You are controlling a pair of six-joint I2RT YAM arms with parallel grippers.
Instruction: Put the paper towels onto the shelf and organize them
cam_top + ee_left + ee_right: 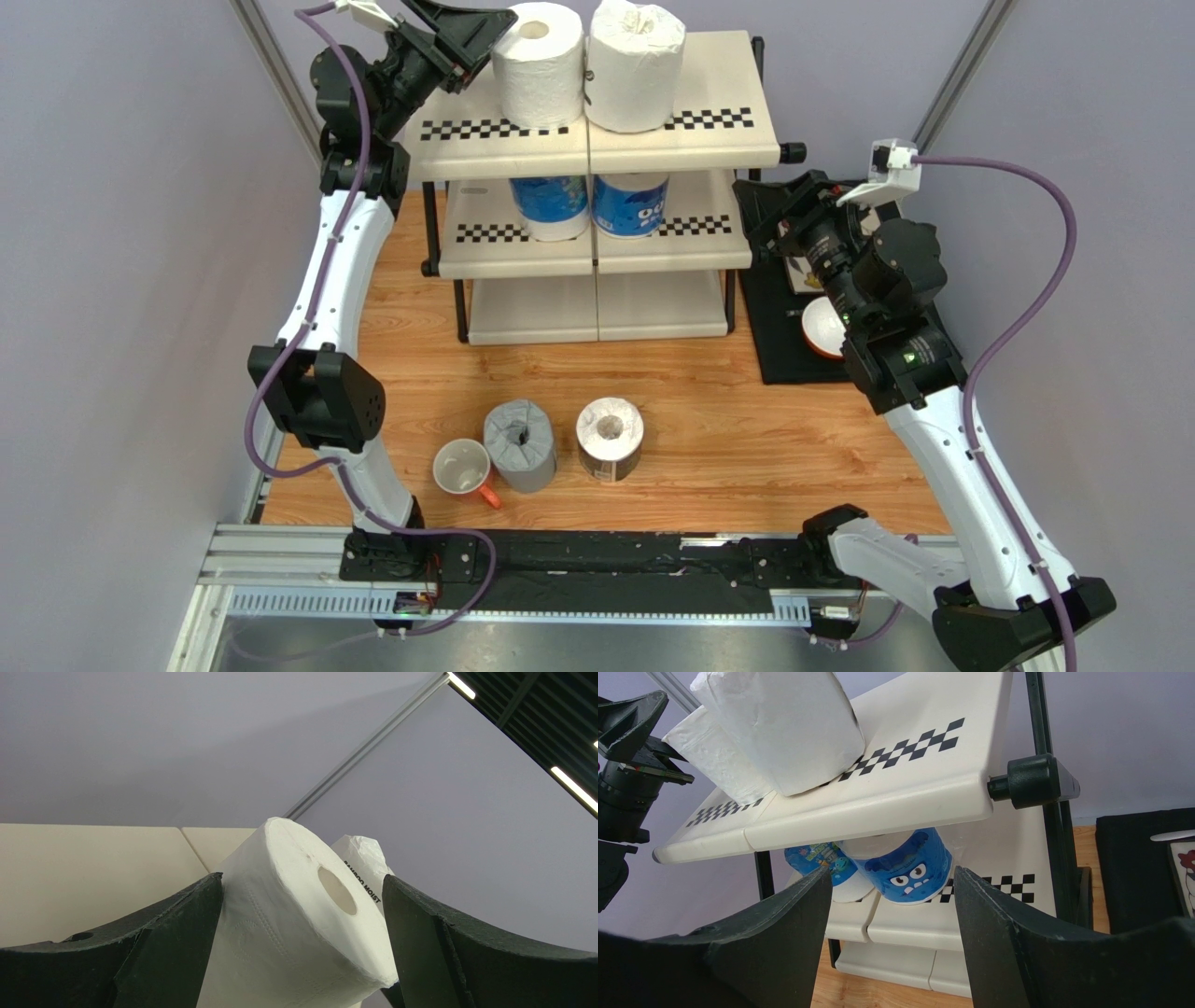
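Note:
The shelf [730, 112] stands at the back of the table. Two white paper towel rolls [540, 63] [636, 49] stand on its top tier. Two blue-printed rolls [551, 207] [630, 205] stand on the middle tier. A grey roll [521, 444] and a dark-wrapped roll [610, 438] stand on the table in front. My left gripper [484, 35] is open at the left white roll [281, 903], fingers wide on either side of it. My right gripper [779, 210] is open and empty by the shelf's right end, facing the blue rolls [906, 868].
A white mug with an orange handle [460, 469] stands just left of the grey roll. A black mat [786, 322] with a white dish lies right of the shelf, under my right arm. Pale lavender walls close in on both sides.

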